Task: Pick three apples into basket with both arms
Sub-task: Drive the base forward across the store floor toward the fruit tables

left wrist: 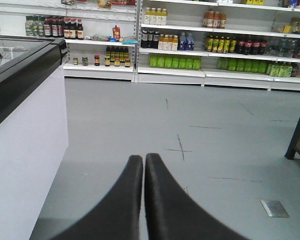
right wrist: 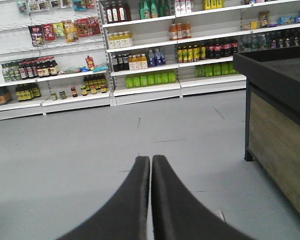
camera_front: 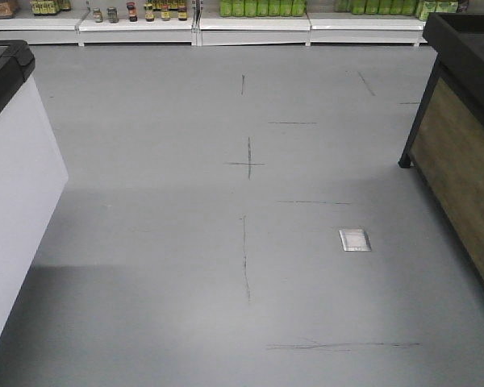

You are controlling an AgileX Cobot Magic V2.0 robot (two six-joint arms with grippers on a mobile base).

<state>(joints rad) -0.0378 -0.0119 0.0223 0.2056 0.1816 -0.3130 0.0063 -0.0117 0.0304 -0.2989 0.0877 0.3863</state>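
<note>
Grey floor [camera_front: 185, 266]: open aisle running left of the wood-sided stand [camera_front: 464, 161], scuffed with dark lines. Shelf wall [right wrist: 140, 90]: beyond the stand at the far end, stocked with bottles and jars. White freezer chest [camera_front: 16, 210] with a black lid: across the aisle from the stand.

Three apples: in none of the views. Basket: not in view either. Where they sat relative to the stand could not be told.

Step, as I judged it: locating and approaching, before any pick, with nothing of the task done. The next move called for bringing fruit and basket into sight, probably by turning or driving the base, and only then parting the fingers over an apple.

Left gripper [left wrist: 144, 159]: black wedge fingers pressed together, nothing between them, held above the floor and pointed toward the shelf wall, the stand's leg off at its far right. Right gripper [right wrist: 150, 160]: same, fingers together and empty, aimed the same way, the stand close on its right. The arms behind the wrists were out of view.

Small metal floor plate [camera_front: 355, 240]: set in the floor left of the stand.
</note>
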